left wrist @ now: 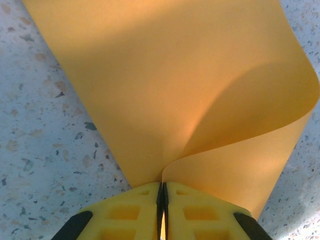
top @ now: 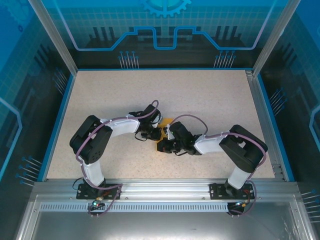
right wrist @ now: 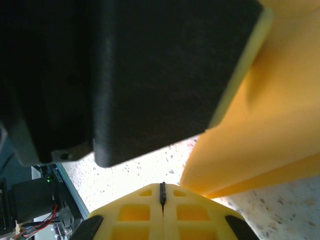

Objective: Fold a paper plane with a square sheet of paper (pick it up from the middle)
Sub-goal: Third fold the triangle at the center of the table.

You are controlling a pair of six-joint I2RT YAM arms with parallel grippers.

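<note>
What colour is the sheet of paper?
The paper is plain orange-yellow, clearest in the left wrist view.

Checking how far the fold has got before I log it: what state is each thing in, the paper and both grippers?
square sheet of paper: bent over itself in a soft curl, not pressed flat, pinched at its near end.
left gripper: part open, pinching the sheet.
right gripper: shut, nothing seen between its fingers; the sheet sits just beside its tip.
</note>
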